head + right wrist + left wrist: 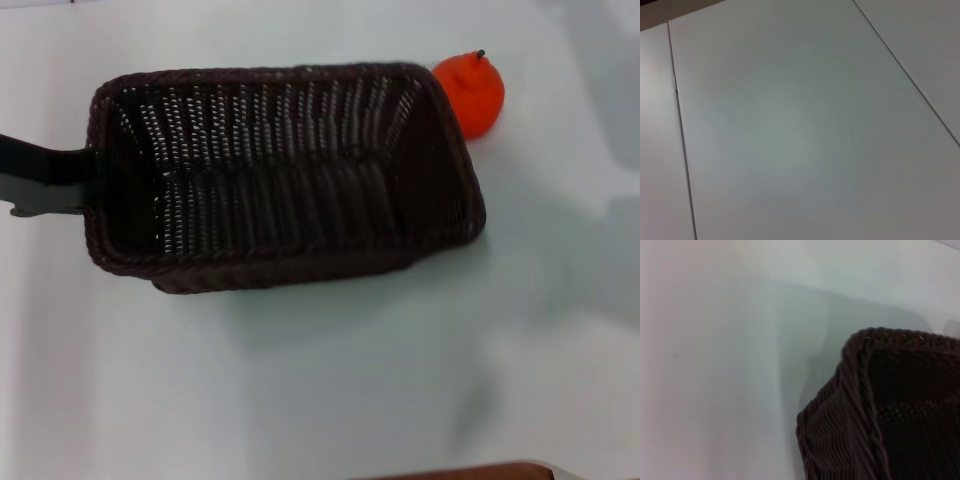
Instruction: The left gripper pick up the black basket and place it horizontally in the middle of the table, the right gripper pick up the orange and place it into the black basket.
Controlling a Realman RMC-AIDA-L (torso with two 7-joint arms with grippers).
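The black basket (280, 175) lies lengthwise across the middle of the white table (400, 380), slightly tilted, with a soft shadow spread below it. My left gripper (88, 182) is shut on the basket's left short rim; a black flat finger (45, 165) shows outside the rim. The left wrist view shows a basket corner (880, 415) close up above the table. The orange (470, 92) sits on the table just behind the basket's far right corner, close to it. The right gripper is out of view; the right wrist view shows only the table (800, 125).
A brown edge (470, 470) shows at the bottom of the head view. Thin seams (682, 150) cross the table surface in the right wrist view. Bare table lies in front of and to the right of the basket.
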